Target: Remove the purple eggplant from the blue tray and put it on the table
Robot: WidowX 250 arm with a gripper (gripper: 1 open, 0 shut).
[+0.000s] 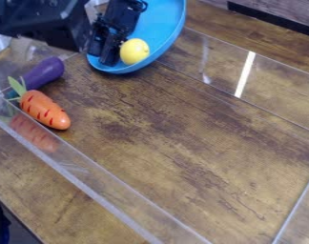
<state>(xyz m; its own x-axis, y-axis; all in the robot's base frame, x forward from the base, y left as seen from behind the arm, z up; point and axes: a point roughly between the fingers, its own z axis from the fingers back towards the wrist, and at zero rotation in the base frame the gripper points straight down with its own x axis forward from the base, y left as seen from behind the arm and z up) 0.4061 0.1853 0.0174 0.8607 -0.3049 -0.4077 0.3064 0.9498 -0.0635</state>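
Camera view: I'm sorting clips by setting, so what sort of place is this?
Probably a robot test bench: a wooden table with clear edging, toy carrot, eggplant and lemon.

We see a glossy purple eggplant (44, 71) and an orange carrot (45, 110) with dark stripes and a green top. The tray (164, 29) is bright sky blue, the lemon (134, 50) in it yellow. The tabletop (183, 133) is dark brown, weathered wood grain with pale streaks. The gripper (106, 40) looks black, its fingers hard to separate.
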